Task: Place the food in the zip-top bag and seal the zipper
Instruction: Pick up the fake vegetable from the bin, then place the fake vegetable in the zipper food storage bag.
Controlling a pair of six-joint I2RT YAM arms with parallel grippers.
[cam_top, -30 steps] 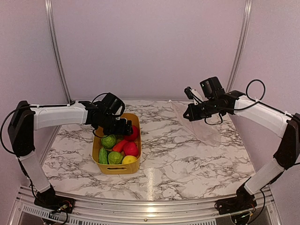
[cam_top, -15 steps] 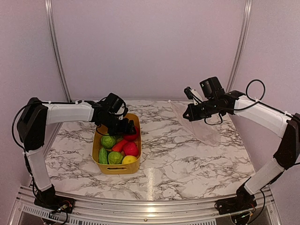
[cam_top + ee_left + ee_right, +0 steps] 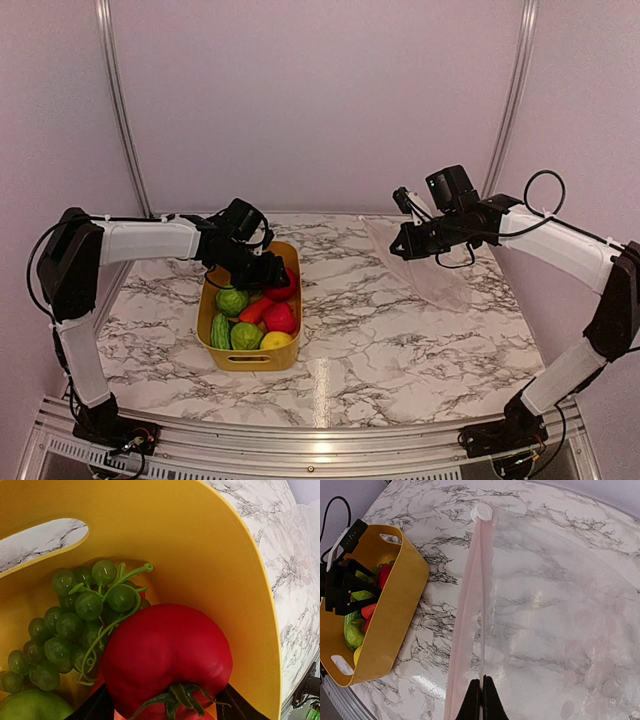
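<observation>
The food lies in a yellow bin (image 3: 250,361): a red tomato (image 3: 284,287), a green round (image 3: 232,300), an orange-red carrot (image 3: 255,311), a pink-red ball (image 3: 279,318) and a yellow lemon (image 3: 274,340). My left gripper (image 3: 271,272) is down in the bin's far end. In the left wrist view its jaws (image 3: 165,707) stand on both sides of the tomato (image 3: 165,650), touching it, beside a green grape bunch (image 3: 75,625). My right gripper (image 3: 401,245) is shut (image 3: 482,679) on the mouth edge of the clear zip-top bag (image 3: 560,605), held above the table; the zipper (image 3: 470,605) runs to a white slider (image 3: 481,512).
The bin's yellow wall (image 3: 200,545) curves close around the tomato on the right. The bag (image 3: 432,278) hangs down to the marble table (image 3: 350,330) at the back right. Pale lilac walls and metal posts stand behind the table.
My left gripper has come down into the bin's far end onto the tomato, then closed on it. The right arm and the bag have not moved.
</observation>
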